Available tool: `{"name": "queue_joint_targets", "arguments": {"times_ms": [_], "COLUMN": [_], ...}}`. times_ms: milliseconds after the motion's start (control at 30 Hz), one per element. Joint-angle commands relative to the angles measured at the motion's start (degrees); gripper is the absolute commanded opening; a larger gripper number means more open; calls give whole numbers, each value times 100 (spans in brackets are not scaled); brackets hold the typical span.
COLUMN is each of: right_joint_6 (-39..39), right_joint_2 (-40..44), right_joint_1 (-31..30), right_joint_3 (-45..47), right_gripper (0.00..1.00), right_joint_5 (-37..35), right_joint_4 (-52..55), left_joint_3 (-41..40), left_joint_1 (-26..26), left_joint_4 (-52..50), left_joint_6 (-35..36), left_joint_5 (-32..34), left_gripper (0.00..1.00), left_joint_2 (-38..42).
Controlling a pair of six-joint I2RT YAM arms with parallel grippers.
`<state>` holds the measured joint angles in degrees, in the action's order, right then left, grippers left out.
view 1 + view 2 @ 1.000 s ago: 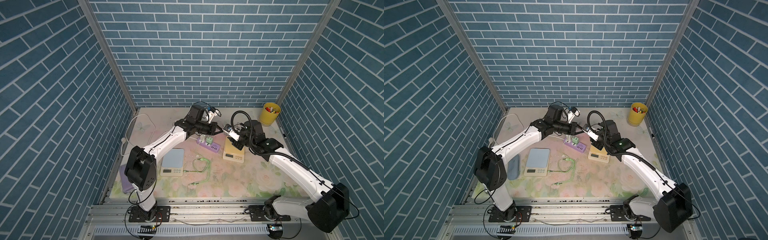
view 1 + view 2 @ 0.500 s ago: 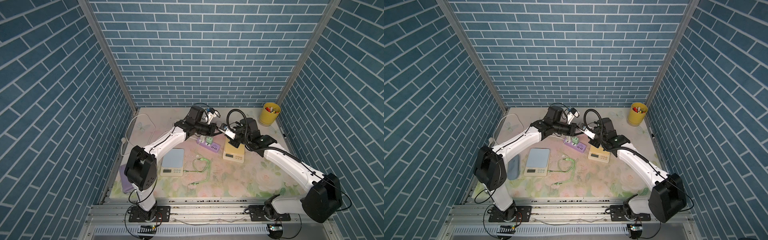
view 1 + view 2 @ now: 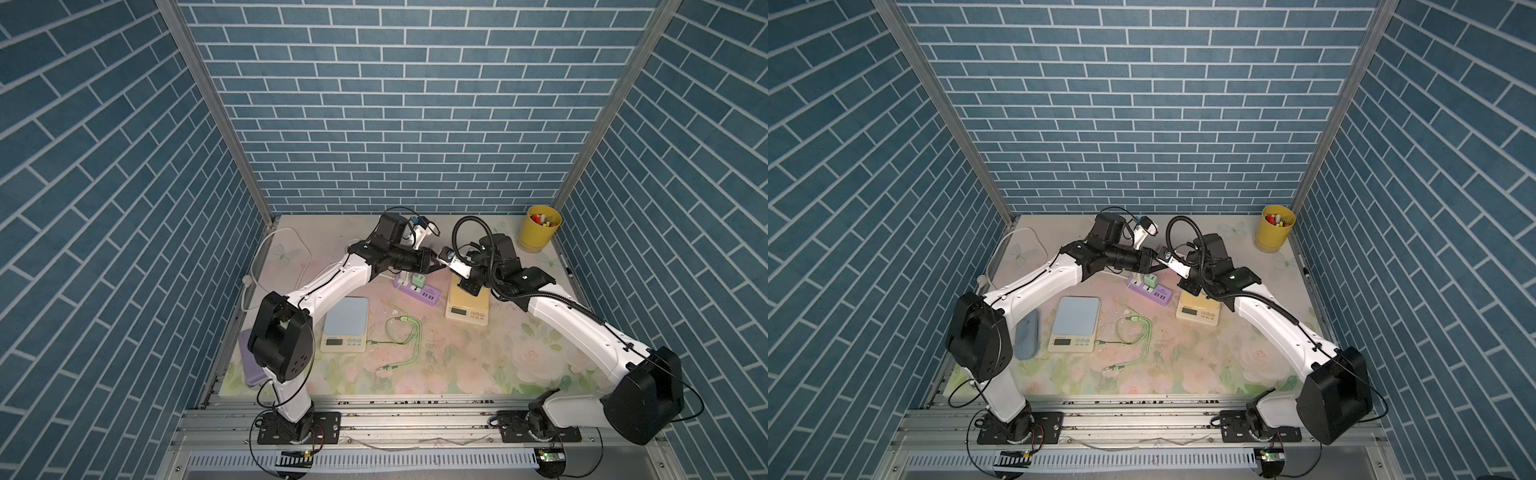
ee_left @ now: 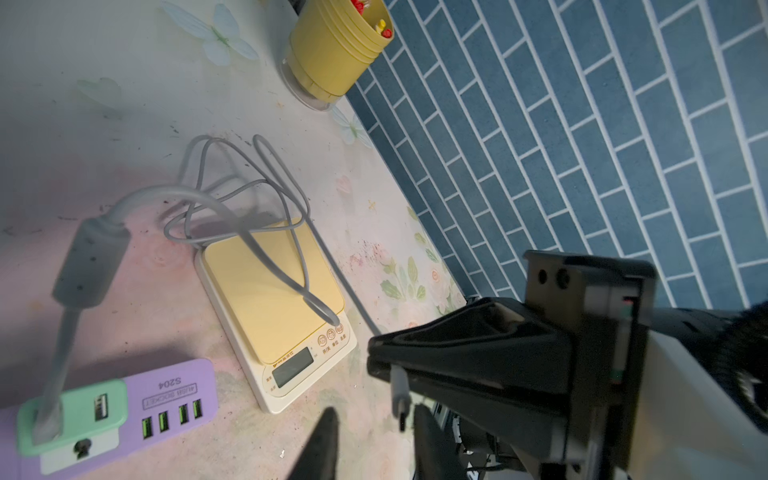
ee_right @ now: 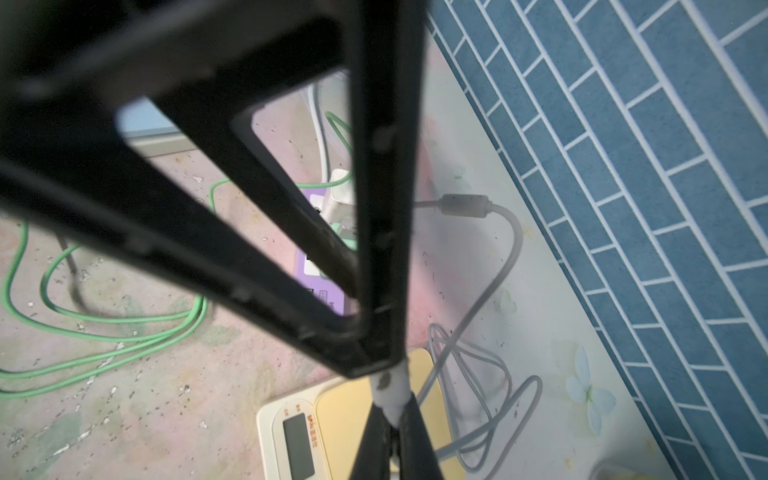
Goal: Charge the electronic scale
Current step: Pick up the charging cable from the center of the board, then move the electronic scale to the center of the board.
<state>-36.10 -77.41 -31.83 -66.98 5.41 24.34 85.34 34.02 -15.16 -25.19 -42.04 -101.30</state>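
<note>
Right gripper (image 5: 392, 401) pinches the plug (image 4: 400, 390); left gripper (image 4: 374, 411) stands part open, empty; I'd draw the left straight back so the cable (image 4: 89, 257) can't snag, then approach the scale (image 4: 249, 307).

Printed on the purple power strip (image 4: 178, 386), just beside the left gripper (image 4: 376, 444): "S204" and a boxed "4USB SOCKET". On the yellow scale (image 4: 270, 291), further out from the fingertips, under three buttons: "开/关", "单位", "去皮". Brand line by the display too small to read.

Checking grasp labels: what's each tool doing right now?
Left tool: open, holding nothing.
Right tool: closed on the grey cable plug.
</note>
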Motion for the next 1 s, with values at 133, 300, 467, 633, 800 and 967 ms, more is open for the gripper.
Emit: {"name": "queue_joint_targets", "arguments": {"times_ms": [133,300,467,633,800,967], "right_joint_6": [494,504,926,1346,1581,1766], "right_joint_2": [-208,-521,-1080,-1900,-2421,-2266], "right_joint_1": [1033,1461,1370,1331,1327,1320], "right_joint_3": [-965,-1016,-584,-178,-126,-26], "right_gripper": [0,0,0,0,0,0], "right_joint_5": [-2209,-3664,-2867,-2702,-2529,-2171], "right_joint_4": [2249,2970,3455,3478,3541,3467], "left_joint_3": [-232,-511,-1017,-1446,-1512,-1544], "left_joint_1": [-27,55,265,492,760,1070], "left_joint_4": [-584,-487,-227,106,299,709], "left_joint_6": [647,721,722,672,698,638], "left_joint_5": [722,726,899,993,1184,1622], "left_gripper": [47,47,47,47,47,47], "left_joint_2": [355,319,387,319,-28,-336]}}
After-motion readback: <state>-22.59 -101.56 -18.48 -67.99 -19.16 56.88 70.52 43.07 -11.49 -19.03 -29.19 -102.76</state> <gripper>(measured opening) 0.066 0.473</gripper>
